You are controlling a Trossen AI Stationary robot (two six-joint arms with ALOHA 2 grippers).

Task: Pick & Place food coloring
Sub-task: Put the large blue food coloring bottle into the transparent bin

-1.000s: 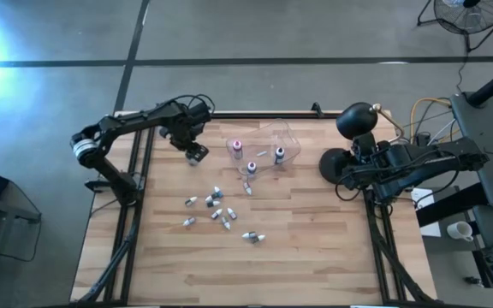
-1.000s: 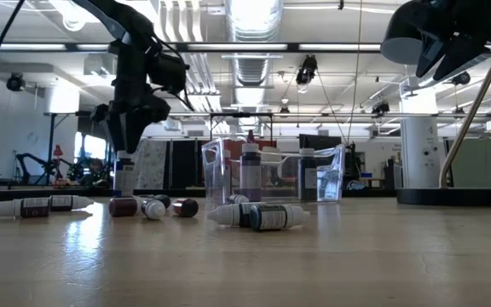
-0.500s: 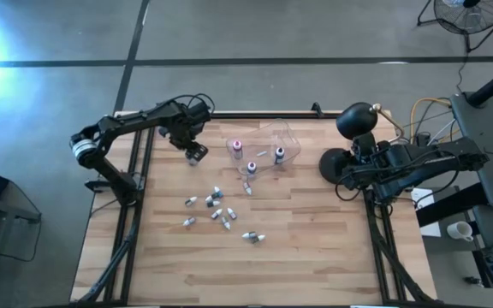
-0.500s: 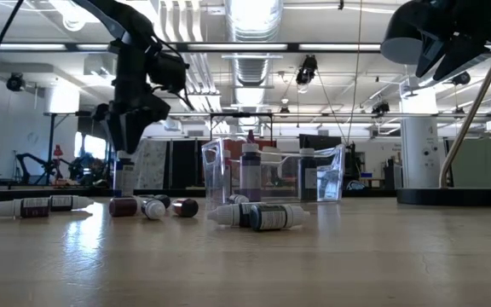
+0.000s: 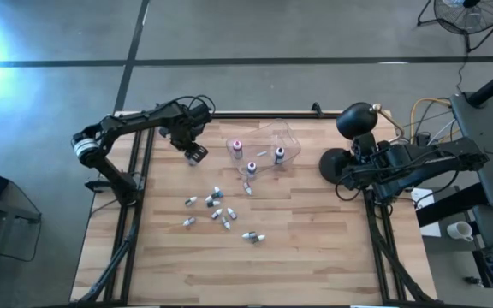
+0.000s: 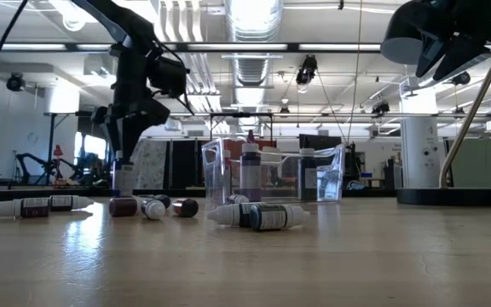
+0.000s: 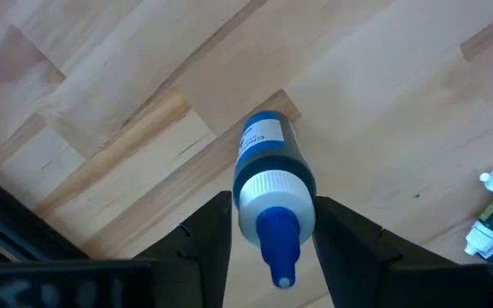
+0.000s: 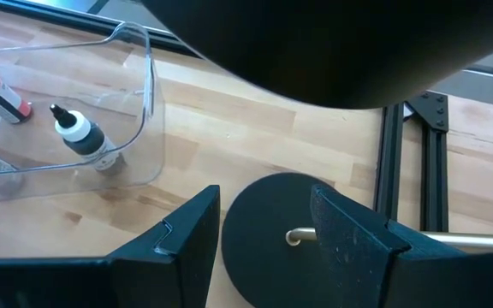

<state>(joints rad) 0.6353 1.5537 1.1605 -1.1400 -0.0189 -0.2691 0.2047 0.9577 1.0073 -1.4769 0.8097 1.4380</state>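
A blue-capped food coloring bottle (image 7: 268,150) stands upright on its base near the table's far left corner, also seen in the low view (image 6: 124,176). My left gripper (image 7: 272,233) (image 5: 196,153) (image 6: 129,147) hangs over it, open, one finger on each side of the white collar. Several more bottles (image 5: 216,210) lie on their sides mid-table. Others stand in or beside the clear tub (image 5: 276,144). My right gripper (image 8: 264,248) (image 5: 349,167) waits open at the table's right edge. My left gripper comes from above, pointing down, with its fingers (image 7: 208,235) close on both sides of the bottle's white collar (image 7: 272,192). I cannot tell whether they touch it. The bottle stands upright on the table.
A black lamp base (image 8: 272,214) (image 5: 336,164) lies right under my right gripper, with the lamp head (image 5: 358,120) beside it. The tub (image 6: 271,175) stands in the table's far middle. Bare wood lies along the near edge (image 5: 255,274) and the right half.
The left gripper has sunk slightly around the standing blue-capped bottle. The bottle itself has stayed where it was.
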